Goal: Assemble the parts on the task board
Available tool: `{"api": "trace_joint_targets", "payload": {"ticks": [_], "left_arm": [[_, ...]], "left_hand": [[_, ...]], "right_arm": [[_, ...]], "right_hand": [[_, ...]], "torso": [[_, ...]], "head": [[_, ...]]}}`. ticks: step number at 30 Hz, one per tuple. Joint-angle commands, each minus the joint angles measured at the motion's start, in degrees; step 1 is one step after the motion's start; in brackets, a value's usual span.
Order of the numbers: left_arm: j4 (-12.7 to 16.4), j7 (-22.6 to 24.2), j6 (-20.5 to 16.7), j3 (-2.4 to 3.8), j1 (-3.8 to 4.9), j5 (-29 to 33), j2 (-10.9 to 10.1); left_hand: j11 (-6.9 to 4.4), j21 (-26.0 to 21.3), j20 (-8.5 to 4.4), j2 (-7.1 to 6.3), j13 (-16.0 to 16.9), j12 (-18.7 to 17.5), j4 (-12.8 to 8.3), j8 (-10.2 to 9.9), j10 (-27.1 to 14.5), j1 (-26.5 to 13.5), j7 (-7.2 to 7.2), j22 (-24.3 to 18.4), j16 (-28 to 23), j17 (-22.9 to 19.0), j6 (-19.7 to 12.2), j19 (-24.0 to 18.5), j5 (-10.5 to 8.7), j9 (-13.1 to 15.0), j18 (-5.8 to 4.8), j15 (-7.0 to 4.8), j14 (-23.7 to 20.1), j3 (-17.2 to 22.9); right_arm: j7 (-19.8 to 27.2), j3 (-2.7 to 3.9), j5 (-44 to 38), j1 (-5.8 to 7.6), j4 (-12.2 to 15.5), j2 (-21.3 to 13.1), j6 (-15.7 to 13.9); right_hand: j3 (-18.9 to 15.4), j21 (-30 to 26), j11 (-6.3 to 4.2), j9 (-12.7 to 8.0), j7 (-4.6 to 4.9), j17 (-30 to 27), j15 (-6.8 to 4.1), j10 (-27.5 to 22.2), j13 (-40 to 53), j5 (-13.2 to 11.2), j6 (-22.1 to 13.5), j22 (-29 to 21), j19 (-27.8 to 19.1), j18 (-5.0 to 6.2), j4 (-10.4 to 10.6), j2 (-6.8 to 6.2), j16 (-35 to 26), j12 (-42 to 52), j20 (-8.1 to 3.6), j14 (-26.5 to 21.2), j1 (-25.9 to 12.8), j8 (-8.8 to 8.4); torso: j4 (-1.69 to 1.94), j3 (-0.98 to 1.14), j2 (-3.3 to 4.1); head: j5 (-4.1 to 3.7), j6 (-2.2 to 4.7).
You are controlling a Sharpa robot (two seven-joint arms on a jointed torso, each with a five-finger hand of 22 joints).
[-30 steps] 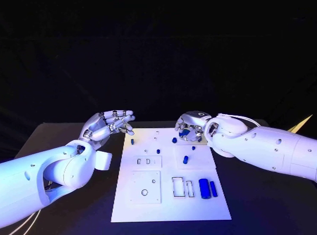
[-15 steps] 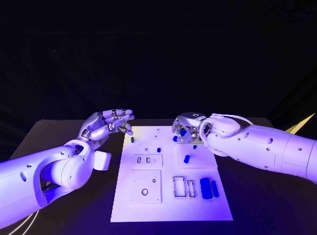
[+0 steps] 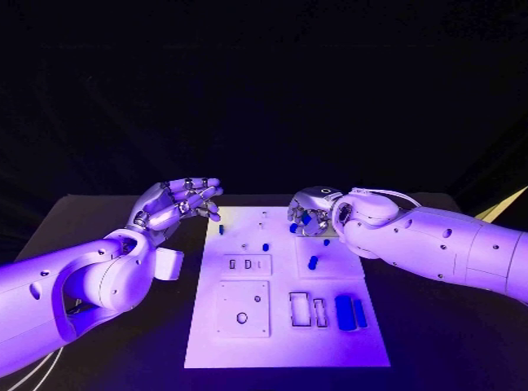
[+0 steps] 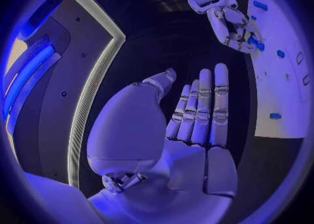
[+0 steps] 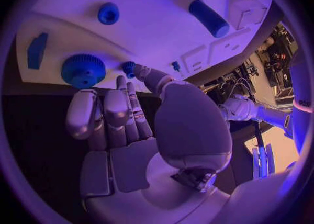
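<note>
Hovering palm-inward, left hand (image 3: 176, 204) fingers (image 4: 203, 103) extended beside task board (image 3: 282, 342).

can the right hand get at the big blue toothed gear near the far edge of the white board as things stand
Probably yes. The right hand holds nothing, and its fingers hover just short of the big blue toothed gear on the white task board, with a small blue gear between it and the thumb.

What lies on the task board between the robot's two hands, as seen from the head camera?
In the head view, between the left hand and the right hand lies the task board's far edge, bearing one small blue part.
</note>
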Motion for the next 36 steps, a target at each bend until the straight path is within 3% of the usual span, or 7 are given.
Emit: {"api": "trace_joint_targets", "payload": {"ticks": [1, 7, 15, 25, 32, 33, 36], "left_arm": [[0.2, 0.0, 0.1, 0.06, 0.27, 0.0, 0.0], [0.2, 0.0, 0.1, 0.06, 0.49, 0.0, 0.0], [0.0, -0.1, 0.0, 0.06, 0.57, 0.0, 0.0], [-0.4, -0.2, 0.2, 0.05, 0.58, 0.0, 0.2], [-0.5, -0.3, 0.3, 0.05, 0.58, 0.0, 0.1], [-0.5, -0.3, 0.3, 0.05, 0.58, 0.0, 0.1], [-0.6, -0.3, 0.2, 0.05, 0.58, 0.0, 0.2]], "left_hand": [[-0.14, 1.1, -0.72, -0.31, 0.7, -0.6, 0.1, 0.6, 0.9, -1.5, 0.42, 1.0, 1.0, 1.1, -0.1, -0.6, 0.61, 0.9, 1.09, -0.24, -0.8, 2.4], [-0.11, 1.3, -0.71, -0.20, 0.7, -0.6, 0.1, 0.6, 0.8, -1.6, 0.45, 1.1, 1.1, 1.1, -0.1, -0.7, 0.61, 1.0, 1.09, -0.22, -0.9, 2.5], [-0.11, 1.5, -0.70, -0.10, 0.7, -0.6, 0.1, 0.6, 0.8, -1.5, 0.48, 1.3, 1.2, 1.2, -0.1, -0.8, 0.61, 1.0, 1.10, -0.22, -0.9, 2.6], [-0.11, 1.5, -0.70, -0.10, 0.7, -0.6, 0.1, 0.6, 0.8, -1.5, 0.48, 1.3, 1.2, 1.2, -0.1, -0.8, 0.61, 1.0, 1.10, -0.22, -0.9, 2.6], [-0.08, 1.7, -0.69, -0.08, 0.7, -0.6, 0.0, 0.6, 0.8, -1.5, 0.51, 1.4, 1.3, 1.3, -0.2, -0.9, 0.60, 1.0, 1.10, -0.21, -1.0, 2.8], [-0.08, 1.7, -0.69, -0.08, 0.7, -0.6, 0.0, 0.6, 0.8, -1.5, 0.51, 1.4, 1.3, 1.3, -0.2, -0.9, 0.60, 1.0, 1.10, -0.21, -1.0, 2.8], [-0.08, 1.7, -0.69, -0.08, 0.7, -0.6, 0.0, 0.6, 0.8, -1.5, 0.51, 1.4, 1.3, 1.3, -0.2, -0.9, 0.60, 1.0, 1.10, -0.21, -1.0, 2.8]], "right_arm": [[0.1, 0.00, 0.1, 0.01, -0.2, 0.2, -0.3], [0.2, -0.01, 0.5, -0.08, -0.7, 0.5, 0.0], [-0.2, -0.03, 0.6, -0.27, -0.9, 0.6, 0.9], [-0.6, -0.05, -0.2, -0.32, -0.9, 0.3, 0.7], [0.0, -0.05, -0.6, -0.33, -0.2, 0.1, -3.5], [0.1, -0.05, -0.6, -0.33, 0.1, 0.0, -4.5], [0.3, -0.04, -0.6, -0.33, 0.7, -0.2, -7.2]], "right_hand": [[0.5, 1.3, -0.21, 0.9, 0.20, 1.2, -0.06, -1.7, 0.8, 0.4, 0.5, 1.1, 1.4, -1.33, 1.1, -0.30, 1.0, 1.4, -0.01, 1.3, -0.7, 0.15], [0.6, 1.8, -0.26, 1.1, 0.13, 1.9, -0.06, -1.6, 0.8, 0.2, 0.6, 1.9, 1.6, -1.44, 1.7, -0.08, 1.9, 1.6, 0.01, 1.4, -1.1, 0.27], [2.0, 3.3, -0.98, 2.7, -0.77, 3.6, -0.57, 0.3, 1.2, 0.1, 2.5, 4.2, 2.4, -1.77, 2.2, 1.28, 4.1, 2.8, -0.33, 1.5, -0.1, 1.82], [2.6, 3.5, -1.15, 3.4, -0.93, 3.7, -0.73, 0.7, 1.2, -0.2, 2.7, 4.6, 2.4, -1.81, 1.9, 1.26, 4.5, 2.9, -0.51, 1.4, 0.3, 2.31], [4.3, 3.9, -1.33, 4.5, -1.02, 3.7, -0.95, 1.5, 1.2, -1.3, 3.1, 5.3, 2.4, -1.88, 0.8, 1.93, 4.8, 3.3, -0.68, 1.2, 2.0, 3.04], [5.3, 4.5, -1.65, 5.0, -1.12, 3.9, -1.20, 2.7, 1.6, -2.1, 3.4, 6.2, 2.9, -2.05, 0.0, 2.69, 5.1, 3.9, -0.88, 1.2, 3.2, 3.47], [5.6, 5.0, -2.02, 5.7, -1.28, 3.9, -1.41, 4.0, 2.0, -2.4, 3.8, 7.0, 3.1, -2.16, -0.5, 2.80, 5.4, 4.7, -1.10, 1.2, 3.4, 4.04]], "torso": [[0.26, -0.06, 0.37], [0.50, -0.16, 0.67], [0.43, -0.17, 0.82], [0.41, -0.11, 1.06], [0.40, -0.12, 1.14], [0.39, -0.13, 1.12], [0.38, -0.15, 1.14]], "head": [[-0.11, 0.00], [-0.28, -0.08], [-0.26, -0.22], [-0.26, -0.20], [-0.32, -0.01], [-0.31, 0.02], [-0.35, 0.16]]}}
